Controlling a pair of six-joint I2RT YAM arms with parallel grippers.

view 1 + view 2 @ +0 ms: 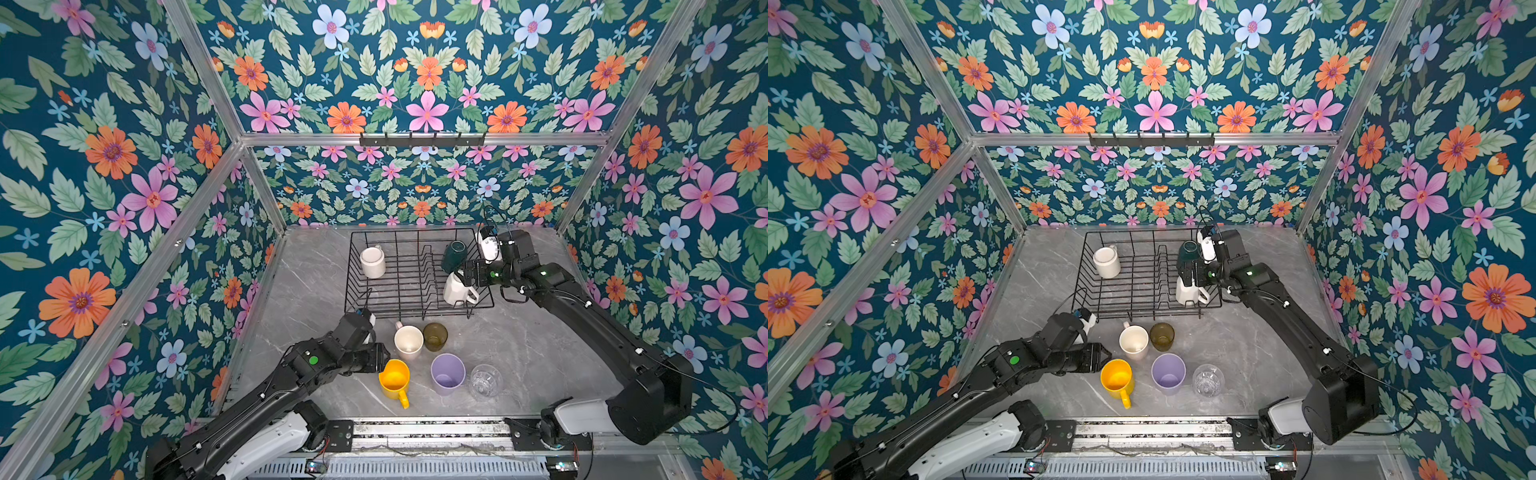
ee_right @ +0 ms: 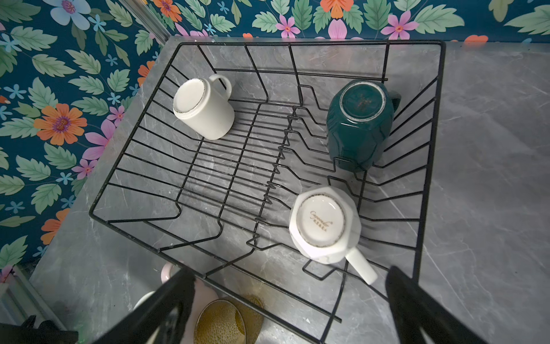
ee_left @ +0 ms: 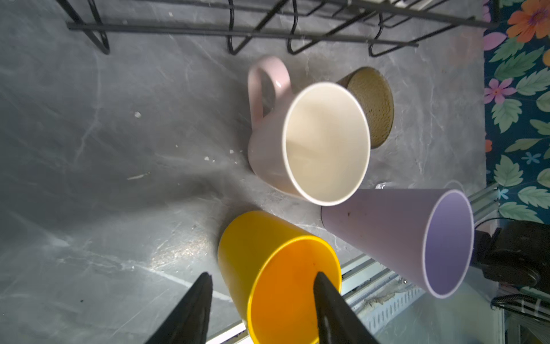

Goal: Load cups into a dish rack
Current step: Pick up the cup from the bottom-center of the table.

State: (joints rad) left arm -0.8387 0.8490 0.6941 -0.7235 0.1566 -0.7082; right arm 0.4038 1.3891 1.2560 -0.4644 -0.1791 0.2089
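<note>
The black wire dish rack [image 1: 415, 230] [image 2: 312, 43] stands at the back and holds three upturned cups: a white mug [image 1: 372, 262] [image 2: 205, 108], a dark green mug [image 1: 454, 255] [image 2: 357, 128] and a faceted white mug [image 1: 457, 289] [image 2: 324, 229]. In front of it stand a pink mug [image 1: 408, 341] [image 3: 324, 143], an olive glass [image 1: 435, 336] [image 3: 372, 104], a yellow mug [image 1: 394, 379] [image 3: 279, 268], a lilac tumbler [image 1: 447, 373] [image 3: 401, 238] and a clear glass [image 1: 485, 380]. My left gripper [image 1: 384, 360] [image 3: 264, 275] is open just short of the yellow mug, with no finger inside it yet. My right gripper [image 1: 460, 273] [image 2: 290, 272] hangs open and empty above the faceted mug.
Flowered walls close in the grey marble table [image 1: 540, 332] on three sides. A metal rail [image 1: 415, 432] runs along the front edge. A black hook bar [image 1: 422, 139] hangs high on the back wall. Bare table lies left of the rack and right of the loose cups.
</note>
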